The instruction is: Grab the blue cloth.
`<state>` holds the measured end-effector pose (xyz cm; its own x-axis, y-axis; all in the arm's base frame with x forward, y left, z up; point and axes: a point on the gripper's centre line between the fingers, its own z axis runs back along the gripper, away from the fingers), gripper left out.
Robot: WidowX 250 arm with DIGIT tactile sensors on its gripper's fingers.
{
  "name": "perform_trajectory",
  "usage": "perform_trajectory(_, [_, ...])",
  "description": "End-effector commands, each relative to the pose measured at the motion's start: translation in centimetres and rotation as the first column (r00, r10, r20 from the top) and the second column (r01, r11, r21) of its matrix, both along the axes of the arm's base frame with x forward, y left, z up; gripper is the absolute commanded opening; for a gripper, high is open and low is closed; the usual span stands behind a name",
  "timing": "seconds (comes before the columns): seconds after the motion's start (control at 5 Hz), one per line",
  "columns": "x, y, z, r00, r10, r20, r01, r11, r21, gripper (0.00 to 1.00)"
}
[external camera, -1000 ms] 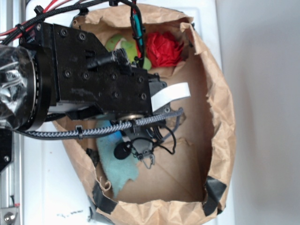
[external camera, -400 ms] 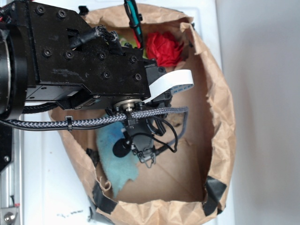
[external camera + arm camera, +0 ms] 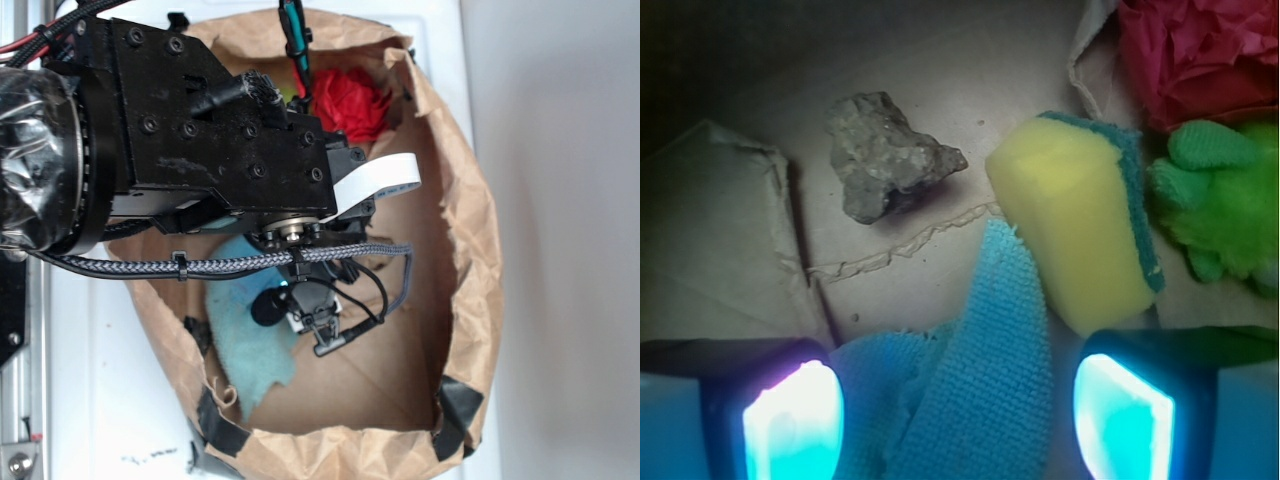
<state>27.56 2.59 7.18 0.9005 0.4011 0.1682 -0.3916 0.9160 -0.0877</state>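
Observation:
The blue cloth (image 3: 243,338) is a fuzzy teal-blue rag lying on the floor of a brown paper bag, at lower left in the exterior view, partly covered by the arm. In the wrist view the blue cloth (image 3: 985,375) runs up between the two glowing pads (image 3: 795,420). My gripper (image 3: 960,420) is open, one finger on each side of a raised fold of the cloth. The exterior view shows the gripper (image 3: 315,320) low inside the bag, over the cloth's right edge.
A yellow sponge with a green top (image 3: 1080,225) lies just beyond the cloth. A grey rock (image 3: 885,155), a green plush (image 3: 1225,195) and red crumpled paper (image 3: 348,102) sit farther in. The paper bag's walls (image 3: 470,250) ring the space.
The arm has shifted slightly right and lower in the bag, bringing the gripper down at the cloth's right edge. The cloth itself lies where it was.

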Motion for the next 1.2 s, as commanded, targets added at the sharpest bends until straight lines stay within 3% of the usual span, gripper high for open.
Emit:
perform_trajectory(0.0, [-0.6,-0.1,-0.8,1.000,-0.009,0.009,0.009,1.000,0.018,1.00])
perform_trajectory(0.4, [-1.6,-0.7,-2.1,0.998,-0.070,-0.003,0.070,0.998,0.006,1.00])
perform_trajectory(0.6, [-1.4,-0.9,-2.1,0.996,-0.091,-0.003,0.090,0.995,-0.047,1.00])
perform_trajectory(1.0, [-1.5,-1.0,-2.3,0.993,-0.114,-0.015,0.113,0.990,-0.088,1.00])
